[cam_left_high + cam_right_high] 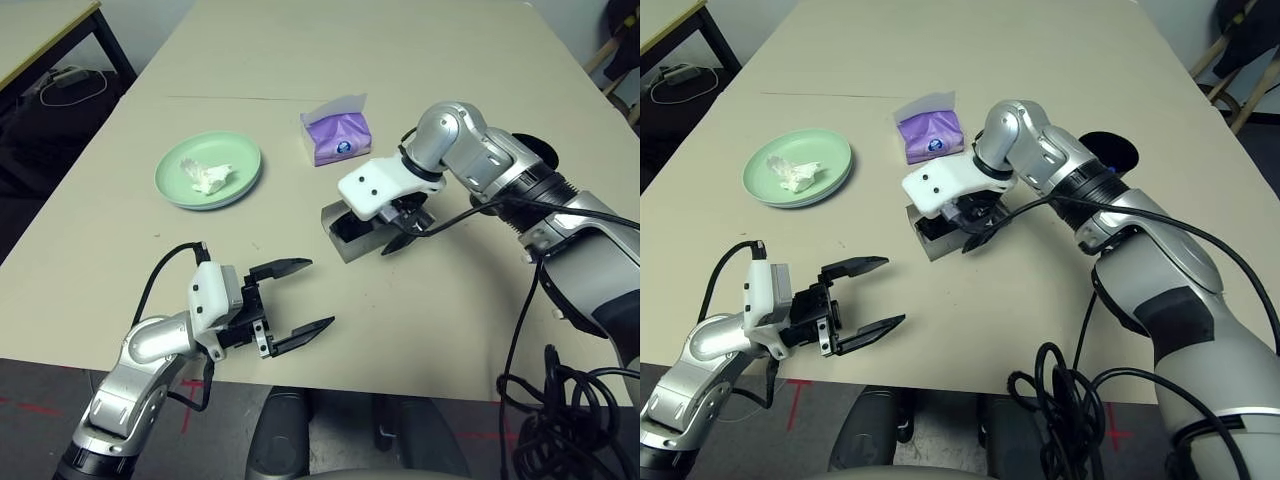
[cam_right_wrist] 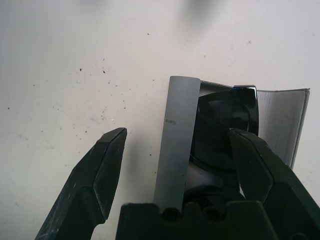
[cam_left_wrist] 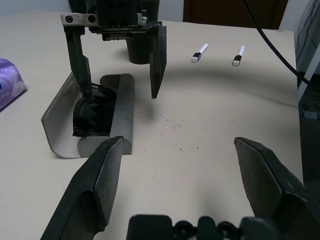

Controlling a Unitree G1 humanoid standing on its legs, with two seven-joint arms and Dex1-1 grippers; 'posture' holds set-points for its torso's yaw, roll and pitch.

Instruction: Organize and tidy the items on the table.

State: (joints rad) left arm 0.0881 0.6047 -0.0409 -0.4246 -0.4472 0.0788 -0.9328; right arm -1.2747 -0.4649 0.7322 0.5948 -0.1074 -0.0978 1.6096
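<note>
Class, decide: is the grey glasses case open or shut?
Open: the glasses case has its lid folded back, and the black sunglasses lie exposed inside.

Matt beige table point(image 1: 420, 300), glossy sunglasses point(image 2: 225, 125)

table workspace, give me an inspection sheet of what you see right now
surface: beige table, thin seam across it, small dark specks.
job's things: green plate holding crumpled tissue; grey glasses case open, black sunglasses inside; black cup behind the right arm; two white marker pens lying apart.
clutter: purple tissue pack beside the case.
grippers: left claw open, empty, near the front edge; right claw open, pointing down over the case, one finger at the sunglasses.
cables: black cables hang from the right arm; a cable loop on the left wrist.
surroundings: side table at far left; cables on the floor beneath it.
</note>
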